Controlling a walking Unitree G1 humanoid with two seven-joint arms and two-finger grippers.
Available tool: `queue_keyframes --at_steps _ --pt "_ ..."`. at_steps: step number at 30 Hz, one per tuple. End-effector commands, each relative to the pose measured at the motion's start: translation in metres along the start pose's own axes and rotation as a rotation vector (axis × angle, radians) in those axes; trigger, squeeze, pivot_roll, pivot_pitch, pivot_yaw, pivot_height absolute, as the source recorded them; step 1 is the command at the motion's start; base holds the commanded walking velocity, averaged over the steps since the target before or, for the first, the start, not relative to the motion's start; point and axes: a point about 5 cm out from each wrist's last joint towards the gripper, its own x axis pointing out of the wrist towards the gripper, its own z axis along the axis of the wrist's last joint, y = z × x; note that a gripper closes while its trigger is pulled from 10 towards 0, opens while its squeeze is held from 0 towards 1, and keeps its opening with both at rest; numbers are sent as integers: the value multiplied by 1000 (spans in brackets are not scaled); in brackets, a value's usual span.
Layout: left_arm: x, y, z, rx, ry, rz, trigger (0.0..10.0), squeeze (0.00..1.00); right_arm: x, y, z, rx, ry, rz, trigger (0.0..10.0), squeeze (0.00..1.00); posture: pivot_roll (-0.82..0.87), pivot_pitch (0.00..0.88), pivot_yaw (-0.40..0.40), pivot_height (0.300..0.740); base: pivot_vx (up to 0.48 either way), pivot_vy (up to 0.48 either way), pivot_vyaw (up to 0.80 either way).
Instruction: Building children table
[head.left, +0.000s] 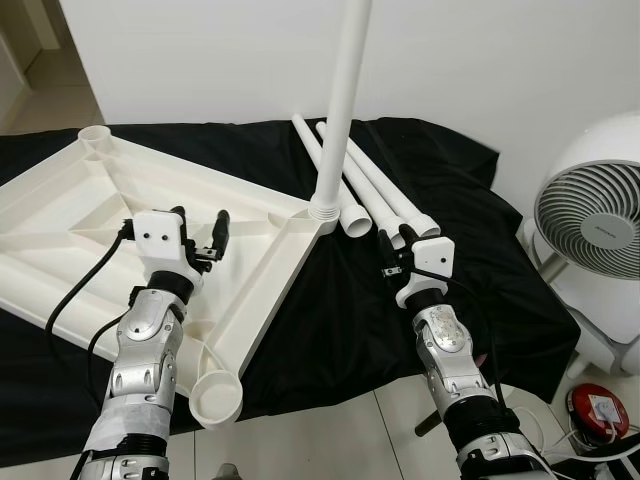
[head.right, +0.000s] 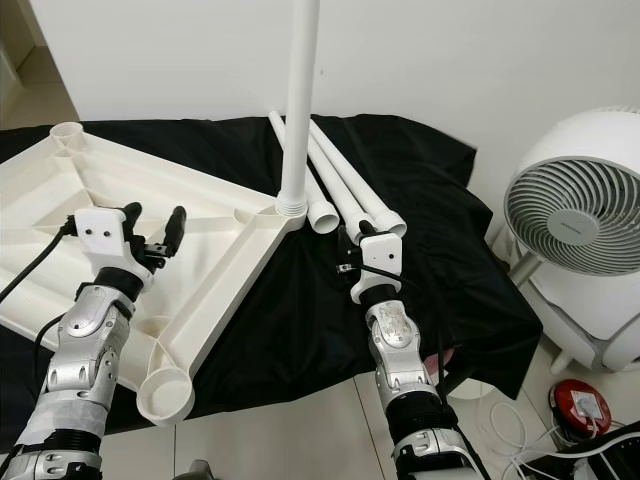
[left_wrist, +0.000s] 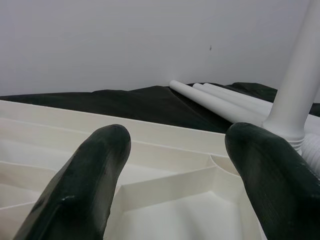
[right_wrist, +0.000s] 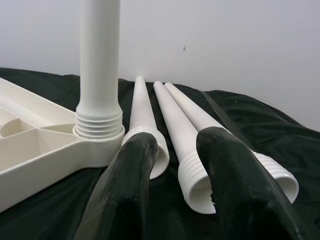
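Right wrist: three loose legs

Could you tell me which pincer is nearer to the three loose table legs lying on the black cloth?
Right. The right pincer sits just short of the loose legs' threaded ends, open and pointing at them. The left pincer hovers over the upturned tabletop, to the left of the upright leg.

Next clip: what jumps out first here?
A white table leg stands upright, screwed into the corner of the upside-down white tabletop lying on black cloth. Three loose legs lie beside it, just ahead of the open right hand. The left hand hovers open over the tabletop.
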Motion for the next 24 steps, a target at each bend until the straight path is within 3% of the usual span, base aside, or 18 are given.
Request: queue_keyframes --at_steps 1,17,24 --pt "0 4 -4 -14 15 91 10000 0 2 -2 1 14 -10 -10 10000 0 40 0 -41 740 0 0 0" --pt "-3 4 -5 -14 18 90 10000 0 -1 0 -1 17 -10 -5 10000 0 42 0 -40 740 0 197 0" --pt "-3 4 -4 -5 14 89 10000 0 -1 1 -1 18 -11 -4 10000 0 43 0 -40 740 0 0 0"
